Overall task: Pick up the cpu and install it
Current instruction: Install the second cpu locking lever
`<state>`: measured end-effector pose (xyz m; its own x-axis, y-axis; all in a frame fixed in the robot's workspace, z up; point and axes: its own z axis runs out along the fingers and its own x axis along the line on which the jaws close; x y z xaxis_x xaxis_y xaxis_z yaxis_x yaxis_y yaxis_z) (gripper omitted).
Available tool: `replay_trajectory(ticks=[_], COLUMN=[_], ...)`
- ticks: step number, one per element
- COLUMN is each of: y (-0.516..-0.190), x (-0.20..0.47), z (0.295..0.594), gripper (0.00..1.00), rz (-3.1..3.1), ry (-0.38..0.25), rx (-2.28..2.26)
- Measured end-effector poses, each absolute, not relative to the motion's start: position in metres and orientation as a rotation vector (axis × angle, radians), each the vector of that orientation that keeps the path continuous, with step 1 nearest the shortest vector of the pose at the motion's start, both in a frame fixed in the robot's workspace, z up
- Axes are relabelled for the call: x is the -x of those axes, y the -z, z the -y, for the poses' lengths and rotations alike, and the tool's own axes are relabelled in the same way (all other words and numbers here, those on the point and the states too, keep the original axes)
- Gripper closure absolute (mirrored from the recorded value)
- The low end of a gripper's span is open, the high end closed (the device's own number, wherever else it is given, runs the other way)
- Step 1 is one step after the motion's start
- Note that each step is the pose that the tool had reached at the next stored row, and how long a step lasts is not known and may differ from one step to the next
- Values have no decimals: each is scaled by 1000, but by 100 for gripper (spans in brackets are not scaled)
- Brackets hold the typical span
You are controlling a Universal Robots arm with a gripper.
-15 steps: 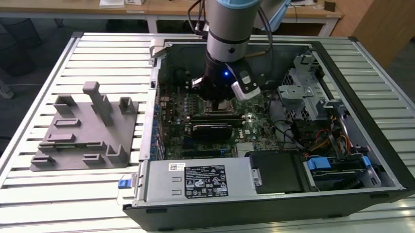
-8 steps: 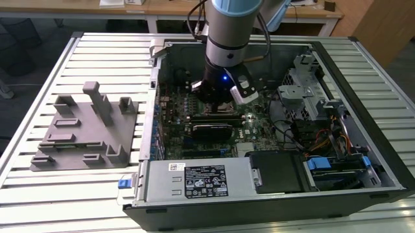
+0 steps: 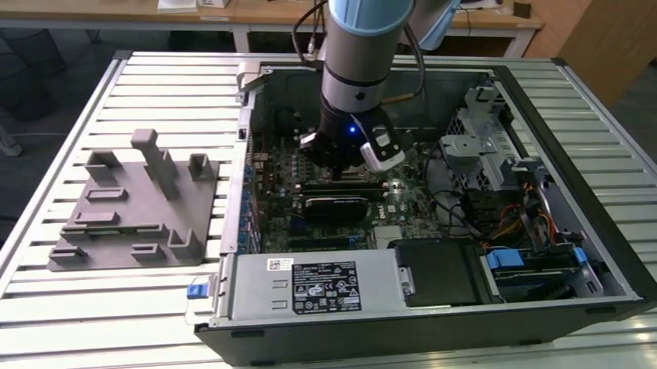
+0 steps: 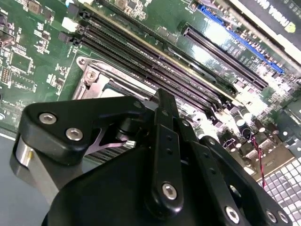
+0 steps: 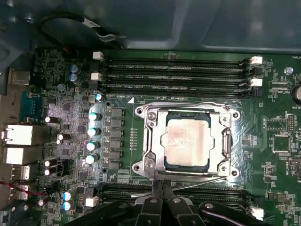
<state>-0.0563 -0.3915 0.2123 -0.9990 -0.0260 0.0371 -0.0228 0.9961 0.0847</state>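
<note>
The cpu (image 5: 187, 141), a silvery square chip, lies flat inside the metal socket frame (image 5: 146, 141) on the green motherboard in the first wrist view. My gripper (image 5: 162, 184) hovers at the edge of that frame, its two black fingers pressed together with nothing between them. A thin metal lever (image 5: 202, 181) runs along the same edge, just beside the fingertips. In the second wrist view the gripper (image 4: 162, 110) stands over a corner of the socket frame (image 4: 94, 80). In the exterior view the gripper (image 3: 342, 171) reaches down into the open computer case, hiding the socket.
Memory slots (image 5: 174, 70) run alongside the socket, with a row of capacitors (image 5: 94, 132) on another side. A grey plastic fixture (image 3: 134, 207) sits on the slatted table at the exterior view's left. The power supply (image 3: 308, 288), drive cage (image 3: 482, 146) and cables (image 3: 503, 223) crowd the case.
</note>
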Motion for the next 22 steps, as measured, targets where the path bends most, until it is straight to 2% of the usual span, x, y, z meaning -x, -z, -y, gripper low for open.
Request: replay_trajectory(ticks=[3, 22], y=[-211, -200], x=[57, 70], z=[395, 407], gripper=[89, 89], rz=[3099, 3090], ry=[166, 297], rx=[-39, -41])
